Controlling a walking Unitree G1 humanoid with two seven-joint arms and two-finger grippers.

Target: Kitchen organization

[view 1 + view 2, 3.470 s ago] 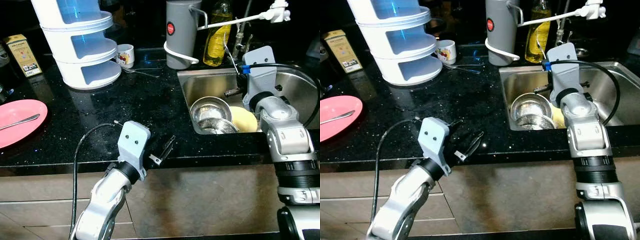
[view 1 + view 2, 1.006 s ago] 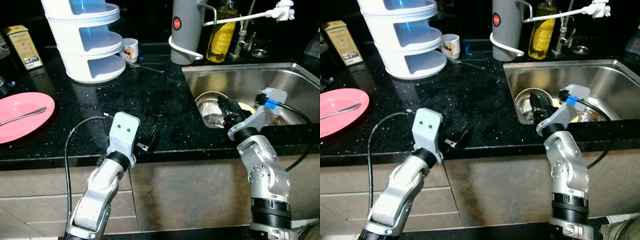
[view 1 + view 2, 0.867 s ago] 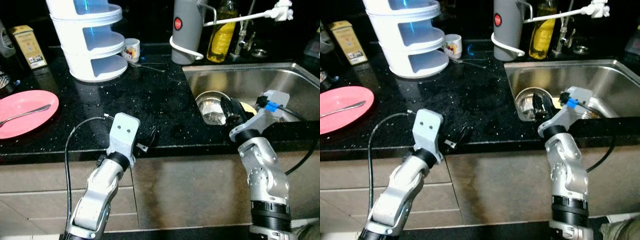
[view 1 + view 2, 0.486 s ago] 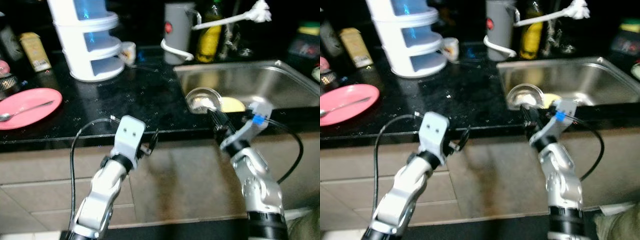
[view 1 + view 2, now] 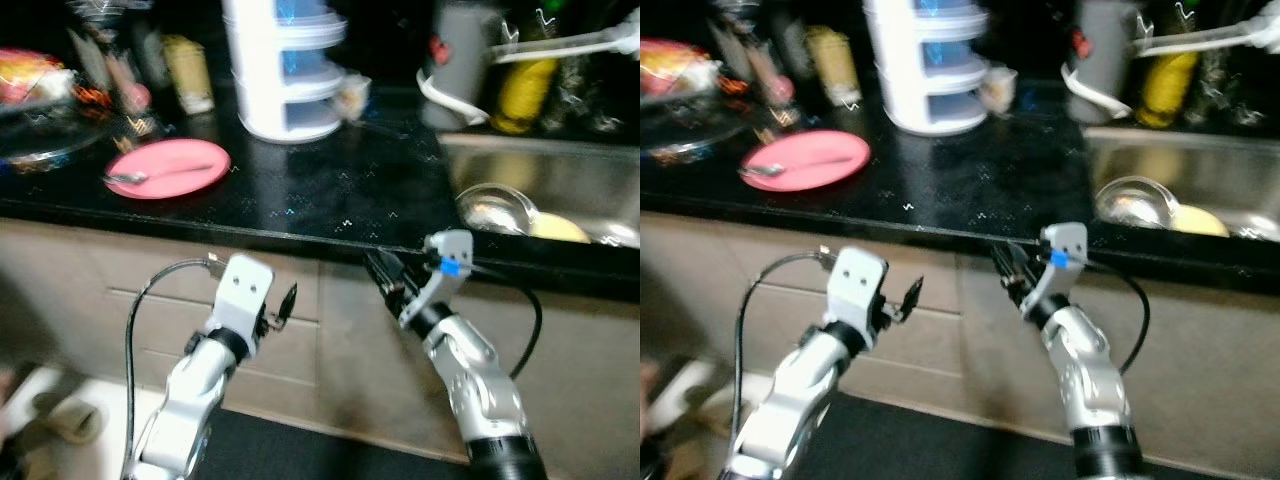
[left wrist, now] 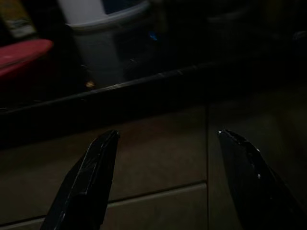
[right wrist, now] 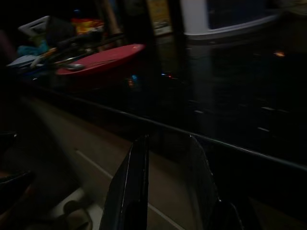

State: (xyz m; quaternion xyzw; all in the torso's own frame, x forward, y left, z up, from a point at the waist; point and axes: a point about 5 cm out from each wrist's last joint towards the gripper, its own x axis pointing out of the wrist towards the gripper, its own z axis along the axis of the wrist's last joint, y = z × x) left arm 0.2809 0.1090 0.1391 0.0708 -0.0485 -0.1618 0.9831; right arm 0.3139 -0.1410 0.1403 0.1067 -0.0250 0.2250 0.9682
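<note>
The picture is blurred. My left gripper (image 5: 285,300) hangs open and empty in front of the cabinet drawers, below the black countertop (image 5: 330,190); its two fingers stand wide apart in the left wrist view (image 6: 163,158). Just under the counter edge, my right gripper (image 5: 385,280) points left with a narrow gap between its fingers (image 7: 168,141) and holds nothing. A pink plate (image 5: 168,166) with a spoon (image 5: 150,176) lies on the counter's left. Behind it stands a white tiered container (image 5: 288,80). A steel bowl (image 5: 497,208) and a yellow dish (image 5: 558,228) sit in the sink (image 5: 560,165).
A grey jug (image 5: 455,70), a yellow bottle (image 5: 518,85), a small cup (image 5: 352,97) and a yellow box (image 5: 190,72) line the back of the counter. Cluttered items crowd the far left. Slippers (image 5: 60,420) and a dark mat (image 5: 280,450) lie on the floor.
The view has pulled back from the counter and swung left. My right gripper has come out of the sink and now sits below the counter edge; the left gripper is lower too.
</note>
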